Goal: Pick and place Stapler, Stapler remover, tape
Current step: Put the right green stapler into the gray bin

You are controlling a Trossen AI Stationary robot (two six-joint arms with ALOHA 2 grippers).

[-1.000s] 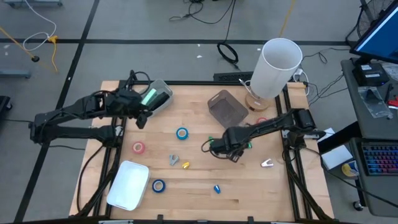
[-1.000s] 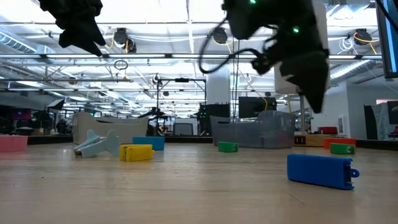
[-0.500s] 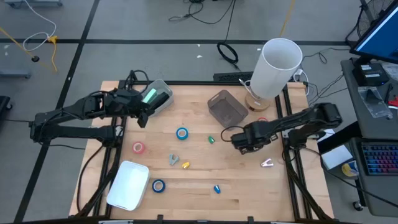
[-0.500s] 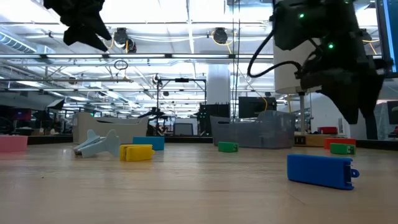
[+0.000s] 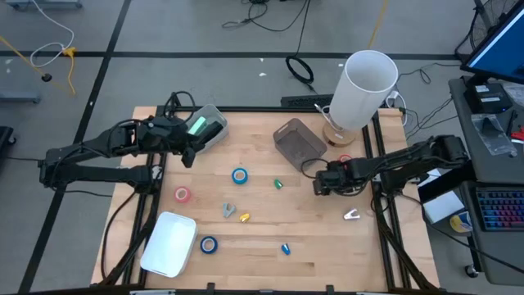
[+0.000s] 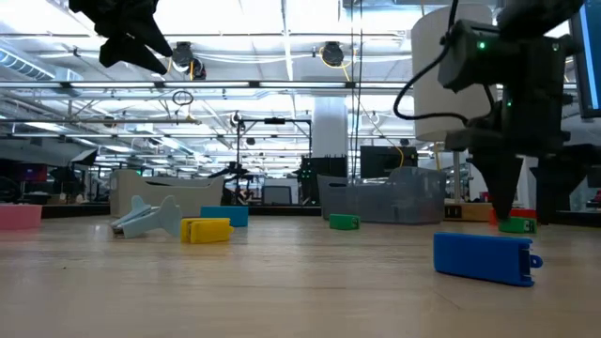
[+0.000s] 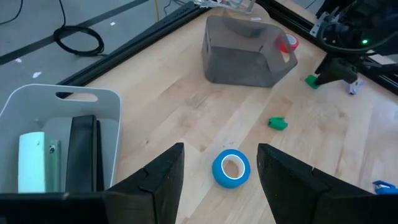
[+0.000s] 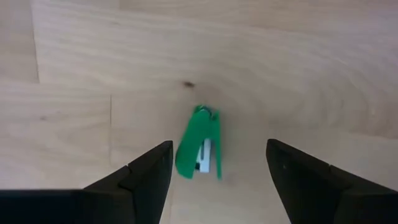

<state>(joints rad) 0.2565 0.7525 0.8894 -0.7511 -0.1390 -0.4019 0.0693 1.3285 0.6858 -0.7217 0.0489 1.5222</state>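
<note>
Lying flat on the pale wooden bench (image 5: 319,238), the small green stapler (image 8: 199,144) sits in the gap between the right hand's (image 8: 217,146) two dark fingers. Its long axis runs roughly parallel to them, tilted a little. Its narrower end points away from the wrist camera, and a white strip shows along one side. The fingers stand wide, clear of the stapler on both sides.

From above, this hand (image 5: 322,182) is at the right-hand part of the bench and hides that stapler. The grey translucent bin (image 5: 298,141) stands just behind it, and a red tape roll (image 5: 345,159) lies near the bin's corner. A second small green stapler (image 5: 277,184) lies apart to the left, and beyond it is a blue tape roll (image 5: 239,175). A silvery staple remover (image 5: 352,215) lies nearer the front edge.

The left hand (image 7: 221,149) hangs above the white handled bin (image 5: 209,127) at the back left, with its fingers wide and nothing between them.

Elsewhere on the bench lie a pink tape roll (image 5: 182,194), another blue tape roll (image 5: 209,244), a blue stapler (image 5: 285,248), a yellow stapler (image 5: 244,217) and a white tray (image 5: 169,243). A tall white cylinder (image 5: 367,88) stands at the back right.
</note>
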